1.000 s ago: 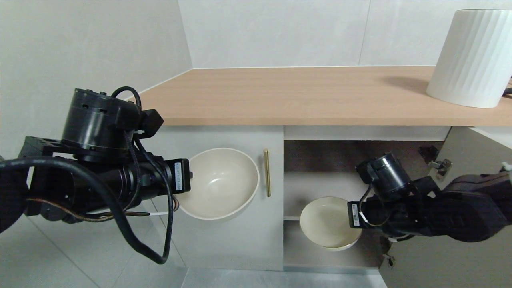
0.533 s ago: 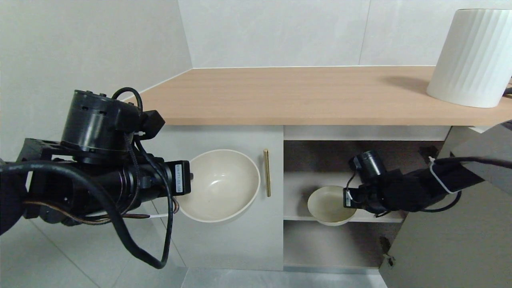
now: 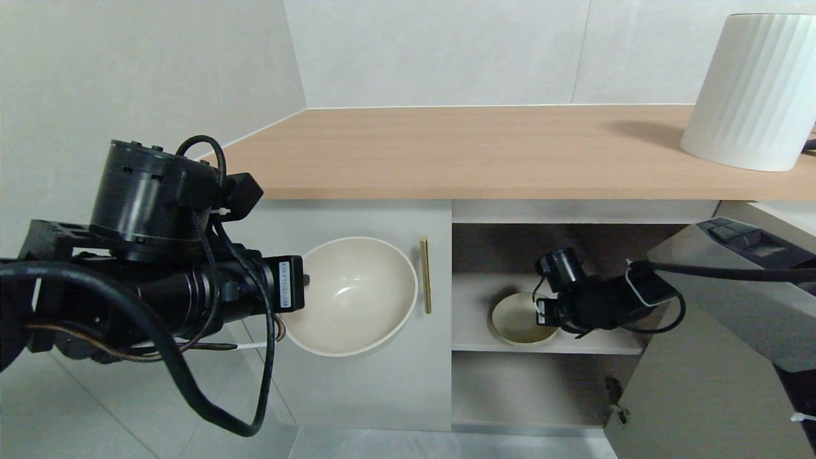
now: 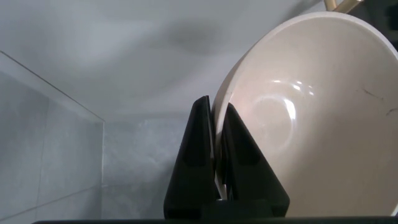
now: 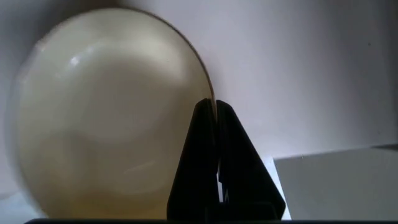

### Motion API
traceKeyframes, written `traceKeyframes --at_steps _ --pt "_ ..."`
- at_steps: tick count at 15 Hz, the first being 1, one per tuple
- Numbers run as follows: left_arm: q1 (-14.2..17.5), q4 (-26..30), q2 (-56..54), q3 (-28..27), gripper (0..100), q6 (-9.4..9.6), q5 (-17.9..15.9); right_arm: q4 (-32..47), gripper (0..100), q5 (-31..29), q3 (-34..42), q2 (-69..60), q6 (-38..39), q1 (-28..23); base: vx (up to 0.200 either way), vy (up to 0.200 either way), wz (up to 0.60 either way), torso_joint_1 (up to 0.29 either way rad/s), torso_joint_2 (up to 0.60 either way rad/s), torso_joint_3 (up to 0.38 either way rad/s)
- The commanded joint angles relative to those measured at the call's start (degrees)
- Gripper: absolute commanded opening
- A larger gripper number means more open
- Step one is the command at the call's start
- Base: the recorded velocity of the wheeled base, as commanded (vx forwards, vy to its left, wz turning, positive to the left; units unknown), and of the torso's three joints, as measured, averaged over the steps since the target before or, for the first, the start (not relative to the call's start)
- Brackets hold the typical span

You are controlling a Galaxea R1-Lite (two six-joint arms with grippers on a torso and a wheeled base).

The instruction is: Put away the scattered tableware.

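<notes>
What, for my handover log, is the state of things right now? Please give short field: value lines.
left pincer: shut on large bowl, held in front of closed cupboard door
right pincer: shut on small bowl, inside the open cupboard at its shelf
countertop: white ribbed container at the robot's right end
</notes>
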Motion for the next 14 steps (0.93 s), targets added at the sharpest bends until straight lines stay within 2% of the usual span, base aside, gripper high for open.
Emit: traceKeyframes --at_steps 1,12,13,14 --pt "-0.5 0.0 0.1 0.1 0 -0.03 0.1 0.0 0 -1.0 -2.7 3.8 0.2 -0.8 0.0 0.0 0.0 0.0 0.0 0.0" --pt "-0.5 0.0 0.1 0.1 0 -0.12 0.0 -0.2 0 -2.4 -6.3 5.5 1.3 -1.9 0.0 0.0 0.0 0.0 0.0 0.0" --pt "-0.5 0.0 0.1 0.2 0 -0.03 0.0 -0.2 100 -2.4 -6.6 5.6 1.4 -1.9 0.0 0.0 0.0 0.0 0.0 0.0" --pt "-0.5 0.0 0.1 0.1 0 -0.03 0.0 -0.2 100 -2.4 -6.6 5.6 1.4 -1.9 0.0 0.0 0.0 0.0 0.0 0.0"
